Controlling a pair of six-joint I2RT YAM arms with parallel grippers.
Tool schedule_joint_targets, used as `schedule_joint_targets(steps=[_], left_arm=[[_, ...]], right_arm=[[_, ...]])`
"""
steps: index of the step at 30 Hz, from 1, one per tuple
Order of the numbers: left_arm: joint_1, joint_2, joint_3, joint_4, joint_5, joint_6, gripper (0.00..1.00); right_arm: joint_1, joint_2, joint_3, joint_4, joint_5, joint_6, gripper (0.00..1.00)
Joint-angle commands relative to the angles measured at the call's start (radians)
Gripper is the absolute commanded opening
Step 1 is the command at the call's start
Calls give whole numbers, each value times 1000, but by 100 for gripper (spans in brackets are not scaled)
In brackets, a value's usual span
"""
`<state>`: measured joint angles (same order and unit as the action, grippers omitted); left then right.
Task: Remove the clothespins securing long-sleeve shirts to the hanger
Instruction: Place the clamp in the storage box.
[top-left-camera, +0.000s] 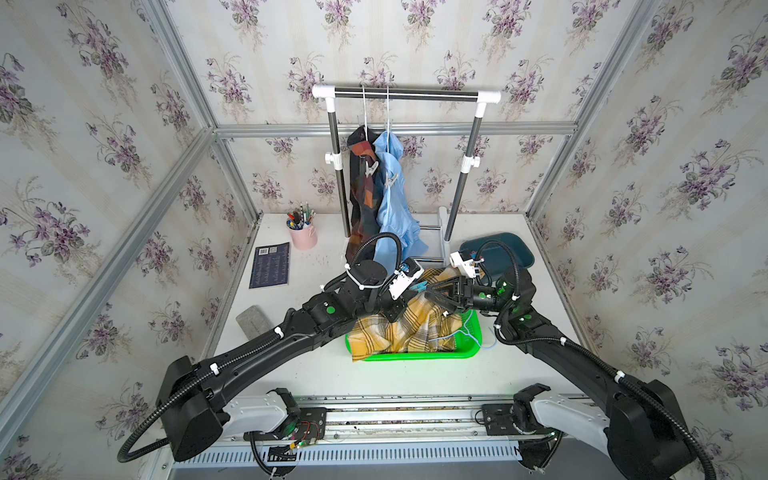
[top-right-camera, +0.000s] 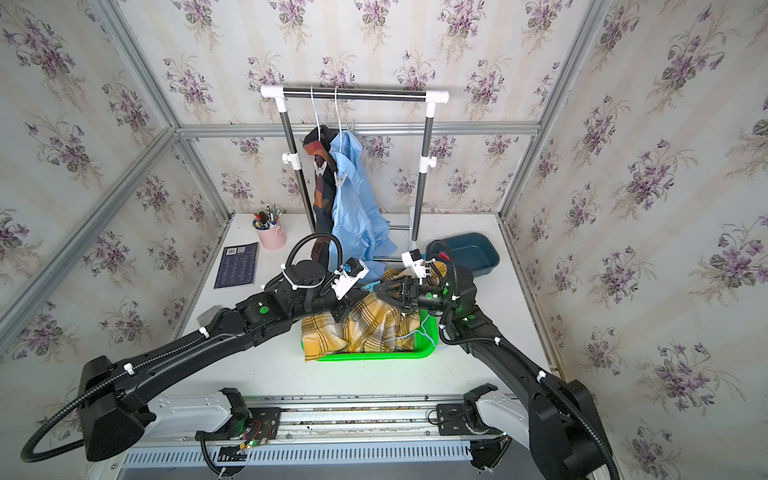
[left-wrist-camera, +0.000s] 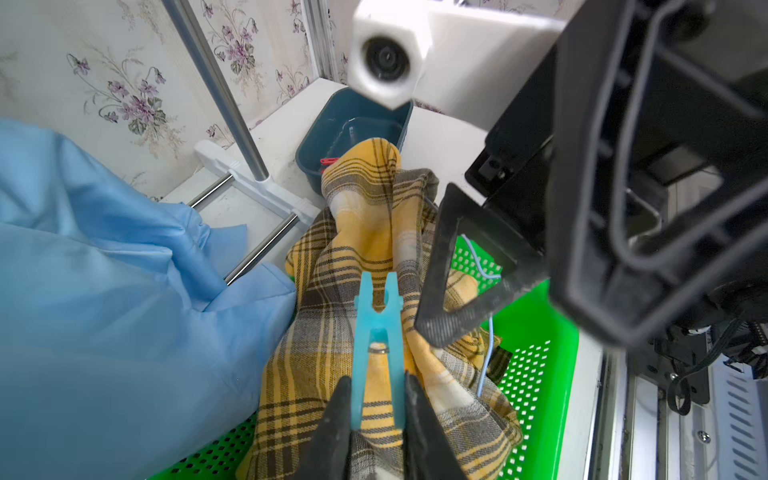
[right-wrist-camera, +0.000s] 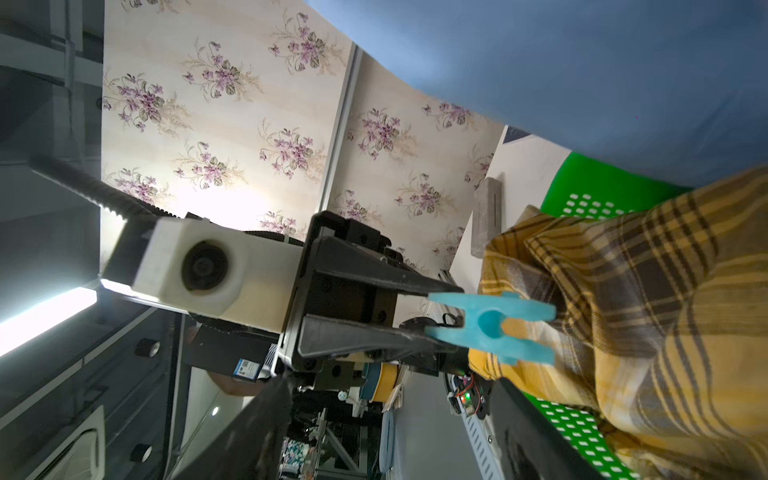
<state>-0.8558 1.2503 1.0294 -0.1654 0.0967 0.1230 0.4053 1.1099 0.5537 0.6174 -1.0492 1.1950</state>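
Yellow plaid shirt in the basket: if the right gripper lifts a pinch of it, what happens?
Likely floppy: the yellow plaid shirt lies crumpled in folds and hangs over the rim of the green basket, so a pinch would probably raise only a peak. Probably light for its bulk. A thin blue wire lies against its edge and may snag or come along.

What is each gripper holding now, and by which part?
The left gripper pinches the light blue clothespin by its handle end. The right gripper is open and holds nothing.
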Motion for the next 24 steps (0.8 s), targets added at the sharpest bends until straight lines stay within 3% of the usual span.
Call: schedule_joint_targets(steps=[1, 8, 24], left_arm=[[-12, -8, -5, 56, -37, 15, 21], [-31, -22, -15, 58, -33, 8, 22], [-51, -2, -20, 59, -14, -13, 22]], right_arm=[[6, 13, -3, 81, 23, 38, 72], [6, 40, 4, 65, 53, 20, 65], [12, 62, 0, 124, 89, 53, 35]])
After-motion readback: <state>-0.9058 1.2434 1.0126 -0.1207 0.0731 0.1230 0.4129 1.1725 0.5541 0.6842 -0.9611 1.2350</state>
